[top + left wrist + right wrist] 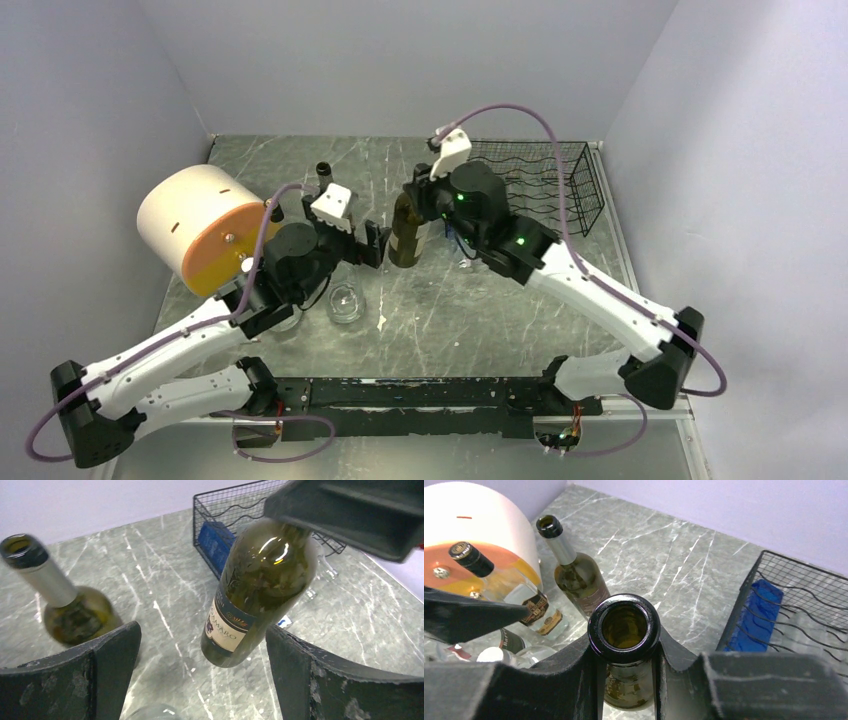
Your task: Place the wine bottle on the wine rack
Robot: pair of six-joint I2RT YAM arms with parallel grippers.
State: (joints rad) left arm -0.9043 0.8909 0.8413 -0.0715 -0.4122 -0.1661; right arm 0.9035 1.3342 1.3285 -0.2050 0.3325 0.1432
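Between right gripper point(626, 672) jaws: wine bottle point(624, 627) neck, clamped, bottle upright. Left gripper point(202, 650) jaws wide apart, flanking bottle, gripping nothing. Wine rack point(794, 605) off right gripper's right side, apart. Grasp done; transfer, placement left.

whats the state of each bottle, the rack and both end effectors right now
wine bottle, uncorked, gripped at the neck
silver-necked bottle, uncorked, standing upright
clear bottle, capped
wine rack, bottles already in it
left end effector, open
right end effector, shut on the wine bottle
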